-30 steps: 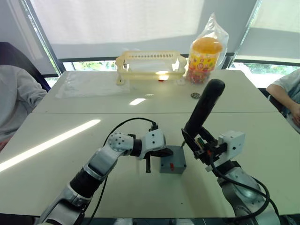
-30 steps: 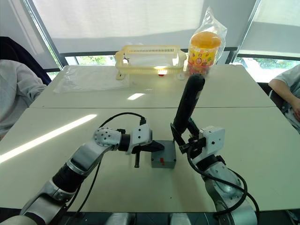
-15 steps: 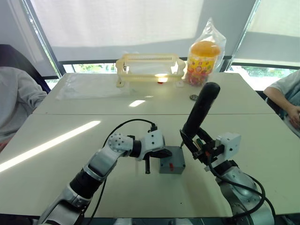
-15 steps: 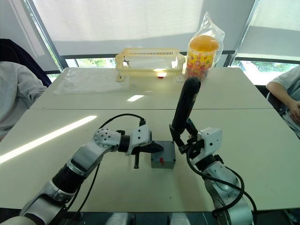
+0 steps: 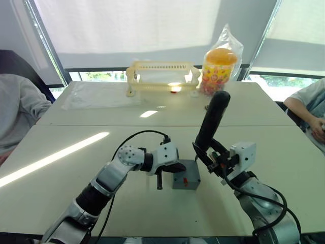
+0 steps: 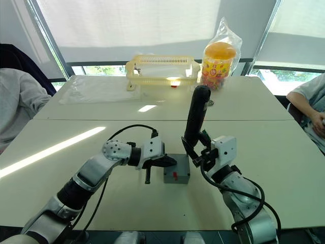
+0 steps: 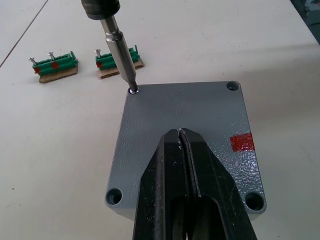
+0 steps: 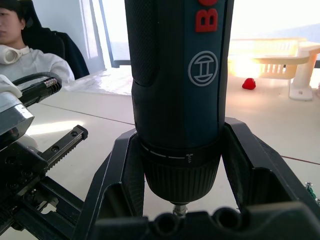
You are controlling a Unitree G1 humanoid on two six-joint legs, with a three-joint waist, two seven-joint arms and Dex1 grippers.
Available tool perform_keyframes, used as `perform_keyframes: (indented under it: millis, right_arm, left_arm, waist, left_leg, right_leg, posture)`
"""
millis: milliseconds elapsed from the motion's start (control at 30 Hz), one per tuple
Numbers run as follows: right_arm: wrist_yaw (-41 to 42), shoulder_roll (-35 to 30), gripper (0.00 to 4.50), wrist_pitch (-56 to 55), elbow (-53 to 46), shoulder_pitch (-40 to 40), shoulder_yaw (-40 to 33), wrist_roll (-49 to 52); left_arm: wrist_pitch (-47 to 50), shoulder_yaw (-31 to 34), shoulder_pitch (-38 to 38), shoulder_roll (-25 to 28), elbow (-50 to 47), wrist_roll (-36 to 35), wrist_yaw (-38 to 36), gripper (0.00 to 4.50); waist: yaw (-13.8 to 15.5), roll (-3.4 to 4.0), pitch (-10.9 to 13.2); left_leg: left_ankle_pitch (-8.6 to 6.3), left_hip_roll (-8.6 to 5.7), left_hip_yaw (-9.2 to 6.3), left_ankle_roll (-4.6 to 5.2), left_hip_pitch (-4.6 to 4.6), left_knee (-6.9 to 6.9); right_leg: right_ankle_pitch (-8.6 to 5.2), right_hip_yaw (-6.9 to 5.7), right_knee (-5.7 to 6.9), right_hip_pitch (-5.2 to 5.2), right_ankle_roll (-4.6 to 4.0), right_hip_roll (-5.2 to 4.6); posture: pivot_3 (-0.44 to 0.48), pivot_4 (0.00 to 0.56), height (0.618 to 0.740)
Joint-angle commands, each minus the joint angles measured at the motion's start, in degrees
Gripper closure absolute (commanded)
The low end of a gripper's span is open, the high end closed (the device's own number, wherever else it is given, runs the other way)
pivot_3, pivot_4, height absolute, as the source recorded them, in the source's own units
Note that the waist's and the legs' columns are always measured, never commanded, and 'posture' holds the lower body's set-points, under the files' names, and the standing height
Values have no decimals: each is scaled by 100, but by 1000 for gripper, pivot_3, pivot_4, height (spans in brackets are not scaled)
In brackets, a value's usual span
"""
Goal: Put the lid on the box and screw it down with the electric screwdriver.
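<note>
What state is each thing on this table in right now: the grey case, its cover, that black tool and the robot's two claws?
lid: seated on the box, bit in one corner hole.
box: closed, red mark facing the robot.
electric screwdriver: tilted, bit down on the lid's corner.
left end effector: shut, pressing on the lid.
right end effector: shut on the screwdriver.
green connector pieces: on the table, screws sticking up.

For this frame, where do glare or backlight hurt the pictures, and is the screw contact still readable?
In the head views, sunlight streaks glare across the table. In the right wrist view, the bright window washes out the yellow basket behind the electric screwdriver. The left wrist view is evenly lit: the bit sits sharply in a corner hole of the lid, beyond the left gripper.
</note>
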Motion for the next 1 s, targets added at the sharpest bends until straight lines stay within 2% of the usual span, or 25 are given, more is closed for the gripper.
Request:
perform_keyframes:
  millis: [33, 800, 933, 1000]
  right_arm:
    - [44, -112, 2725, 570, 563, 269, 124, -40]
    - [-96, -98, 2725, 498, 234, 253, -1, -39]
    - [-172, -183, 2725, 725, -638, -163, -493, 492]
    - [-349, -334, 2725, 1186, -1208, -711, -943, 1214]
  left_arm:
    - [172, -236, 127, 39, 125, 150, 4, 4500]
    - [169, -242, 67, -19, 188, 148, -10, 4500]
    - [135, -228, 77, -5, 234, 144, -26, 4500]
    - [111, -218, 82, 3, 272, 139, -42, 4500]
  waist:
    - [0, 1, -2]
    - [7, 3, 0]
    - [11, 27, 25]
    - [13, 57, 61]
  left_leg:
    - [0, 1, -4, 0, 0, -1]
    - [-3, -9, -13, -3, -13, -31]
    - [-2, -10, -12, -2, -27, -34]
    - [-1, -16, -11, -1, -35, -33]
  right_leg:
    - [0, 0, -4, 1, 0, -1]
    - [2, -6, -70, -2, -4, -50]
    - [3, -10, -70, -4, -4, -47]
    - [4, -10, -70, -11, -4, -45]
  posture:
    - [0, 150, 740]
    - [0, 150, 740]
    - [0, 150, 740]
    - [0, 150, 740]
